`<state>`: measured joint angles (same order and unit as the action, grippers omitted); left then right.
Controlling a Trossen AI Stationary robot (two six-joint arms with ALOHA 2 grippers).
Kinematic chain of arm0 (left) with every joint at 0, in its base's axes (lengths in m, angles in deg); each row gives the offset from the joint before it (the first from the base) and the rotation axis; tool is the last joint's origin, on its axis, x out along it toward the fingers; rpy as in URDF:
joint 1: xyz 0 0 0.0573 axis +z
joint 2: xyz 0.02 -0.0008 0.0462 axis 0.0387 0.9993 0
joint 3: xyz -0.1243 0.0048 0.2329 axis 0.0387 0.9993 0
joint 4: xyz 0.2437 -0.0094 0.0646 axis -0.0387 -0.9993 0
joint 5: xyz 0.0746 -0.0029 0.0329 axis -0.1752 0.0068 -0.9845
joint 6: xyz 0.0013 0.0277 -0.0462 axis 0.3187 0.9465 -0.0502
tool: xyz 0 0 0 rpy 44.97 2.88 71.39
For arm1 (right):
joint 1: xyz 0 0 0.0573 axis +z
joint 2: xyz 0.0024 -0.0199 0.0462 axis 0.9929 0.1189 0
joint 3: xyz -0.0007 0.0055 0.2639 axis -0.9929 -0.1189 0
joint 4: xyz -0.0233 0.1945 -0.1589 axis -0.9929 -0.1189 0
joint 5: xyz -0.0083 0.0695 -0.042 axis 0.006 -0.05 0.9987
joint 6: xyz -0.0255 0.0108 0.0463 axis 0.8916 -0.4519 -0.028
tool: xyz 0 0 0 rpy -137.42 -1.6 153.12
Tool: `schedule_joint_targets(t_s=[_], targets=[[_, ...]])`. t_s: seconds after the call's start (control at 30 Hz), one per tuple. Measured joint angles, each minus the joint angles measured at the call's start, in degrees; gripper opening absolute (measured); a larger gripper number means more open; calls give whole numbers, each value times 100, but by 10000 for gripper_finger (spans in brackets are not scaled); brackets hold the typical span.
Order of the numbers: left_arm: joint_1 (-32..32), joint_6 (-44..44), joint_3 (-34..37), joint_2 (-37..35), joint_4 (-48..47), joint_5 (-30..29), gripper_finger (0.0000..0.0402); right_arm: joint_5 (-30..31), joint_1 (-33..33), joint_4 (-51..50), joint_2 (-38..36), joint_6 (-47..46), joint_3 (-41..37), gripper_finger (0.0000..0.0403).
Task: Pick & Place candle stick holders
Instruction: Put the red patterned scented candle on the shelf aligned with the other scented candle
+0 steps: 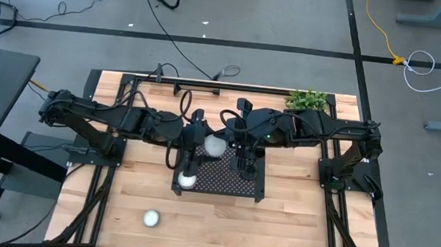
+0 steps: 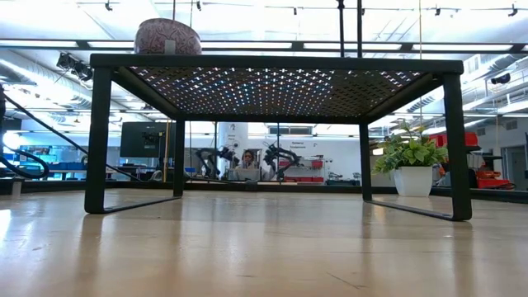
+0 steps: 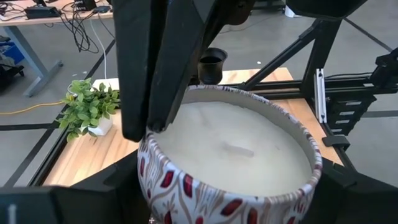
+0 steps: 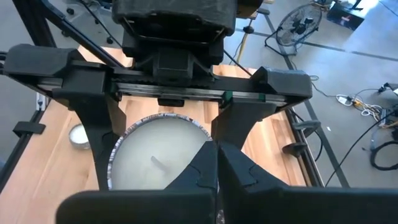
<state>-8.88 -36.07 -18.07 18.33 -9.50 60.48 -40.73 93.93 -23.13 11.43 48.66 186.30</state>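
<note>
Above the black perforated tray [image 1: 223,189], a white candle in a patterned tin [image 1: 215,145] hangs between both grippers. My right gripper [image 4: 216,155] is shut on the tin's rim. My left gripper [image 3: 230,208] is open, one finger [image 4: 102,155] on each side of the tin, close to its wall. Of the candle stick holders, one black one lies on the table behind the tray; another stands on the tray's right side. My right gripper pinches the tin's rim [image 3: 163,129] at one spot, one finger [image 3: 180,68] inside the wall and one outside. The fingers slant down from above. The candle hangs upright, clear of the tray. My left gripper flanks the tin's sides; I cannot tell whether it touches them.
A second tin candle [image 1: 187,181] stands on the tray's near left corner, as the low view also shows it [image 2: 167,37]. A small candle [image 1: 151,218] sits on the table near the front. A potted plant [image 1: 306,101] stands at the far right.
</note>
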Motion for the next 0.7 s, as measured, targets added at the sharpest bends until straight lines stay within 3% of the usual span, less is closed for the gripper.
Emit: schedule_joint_targets(t_s=[0.47, 0.7], targets=[[0, 2, 0, -4, -28, 4, 284, -13, -2, -11, 0, -15, 0, 2], [0, -1, 0, -9, -74, 3, 284, -11, 16, -86, 0, -1, 0, 41]])
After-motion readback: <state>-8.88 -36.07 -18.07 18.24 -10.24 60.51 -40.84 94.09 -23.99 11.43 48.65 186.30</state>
